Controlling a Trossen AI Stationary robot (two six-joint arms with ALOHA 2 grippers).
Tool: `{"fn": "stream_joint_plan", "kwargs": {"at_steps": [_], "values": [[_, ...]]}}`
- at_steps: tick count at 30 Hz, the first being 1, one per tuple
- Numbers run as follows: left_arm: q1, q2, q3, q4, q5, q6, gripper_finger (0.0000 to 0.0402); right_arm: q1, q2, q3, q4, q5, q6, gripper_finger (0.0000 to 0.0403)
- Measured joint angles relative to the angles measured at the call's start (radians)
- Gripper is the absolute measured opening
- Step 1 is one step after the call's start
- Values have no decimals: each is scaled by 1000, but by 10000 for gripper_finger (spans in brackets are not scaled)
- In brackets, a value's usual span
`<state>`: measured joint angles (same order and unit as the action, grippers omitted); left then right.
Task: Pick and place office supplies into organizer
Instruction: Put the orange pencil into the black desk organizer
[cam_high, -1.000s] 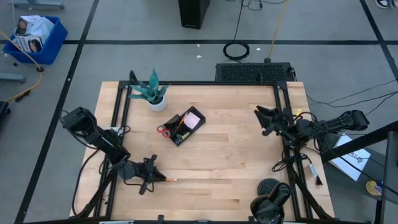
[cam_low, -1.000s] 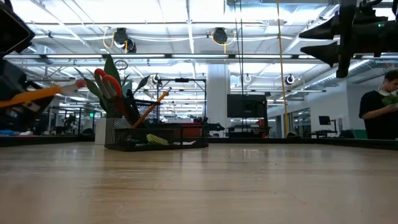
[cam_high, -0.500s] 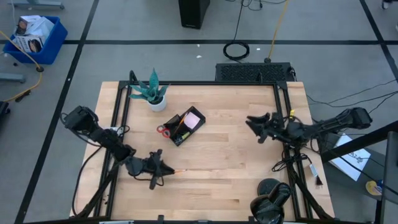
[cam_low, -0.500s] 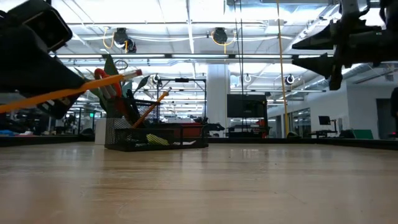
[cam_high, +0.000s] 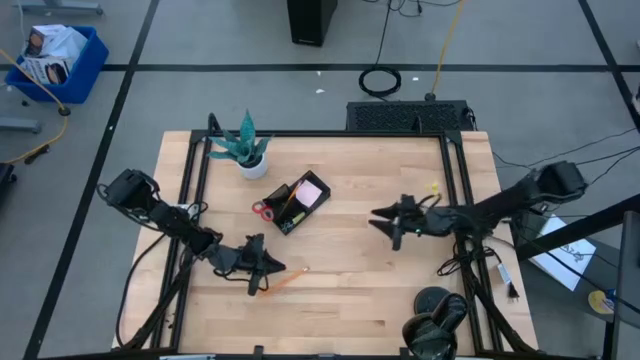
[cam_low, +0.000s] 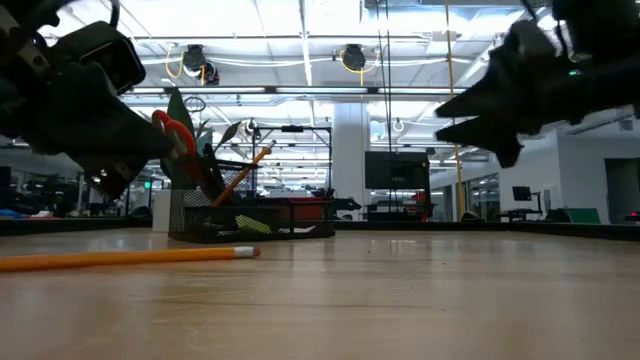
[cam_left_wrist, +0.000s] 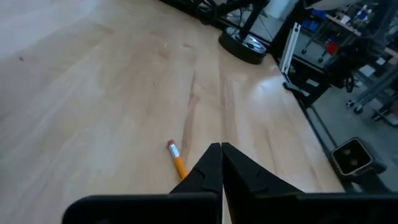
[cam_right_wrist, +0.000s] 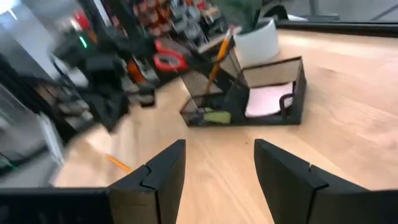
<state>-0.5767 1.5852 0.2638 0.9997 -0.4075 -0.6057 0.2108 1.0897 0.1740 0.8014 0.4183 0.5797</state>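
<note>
An orange pencil (cam_high: 290, 279) lies flat on the wood near the table's near-left part, with its eraser end toward the right (cam_low: 130, 258). My left gripper (cam_high: 274, 268) hangs shut just above its left end; in the left wrist view the shut fingers (cam_left_wrist: 221, 152) cover part of the pencil (cam_left_wrist: 176, 159). The black organizer (cam_high: 293, 204) holds red-handled scissors (cam_low: 176, 133), a pink sticky pad (cam_high: 312, 192) and an upright pencil (cam_low: 244, 170). My right gripper (cam_high: 380, 222) is open in the air, right of the organizer (cam_right_wrist: 249, 93).
A potted green plant (cam_high: 245, 150) in a white pot stands behind and left of the organizer. Bare wood lies between the two grippers and along the near edge. Black frame rails run along the table's left and right sides.
My left gripper carried the pencil, raised and slanting, toward the table's right. The pencil has since left the hold and fallen flat on the table below the gripper. My right gripper has moved toward the table's left, closer to the organizer, and stayed open.
</note>
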Motion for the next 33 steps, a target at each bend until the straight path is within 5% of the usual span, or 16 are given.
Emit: {"fn": "stream_joint_plan", "kwargs": {"at_steps": [8, 12, 18, 23, 29, 33], "values": [[-8, 0, 1, -6, 87, -105, 49, -1, 347, 223, 63, -83, -249, 183], [-124, 0, 80, -170, -7, 1, 56, -10, 444, 265, 59, -77, -330, 183], [-218, 0, 231, -431, -169, -11, 58, -36, 483, 263, 65, -77, -298, 183], [-223, 1, 250, -517, -165, -29, 58, -40, 483, 257, 92, -79, -297, 183], [-188, 0, 239, -610, -151, -292, 58, -40, 483, 258, 113, -79, -308, 183], [-213, 1, 239, -631, -159, -316, 58, -39, 483, 258, 106, -80, -308, 183]]}}
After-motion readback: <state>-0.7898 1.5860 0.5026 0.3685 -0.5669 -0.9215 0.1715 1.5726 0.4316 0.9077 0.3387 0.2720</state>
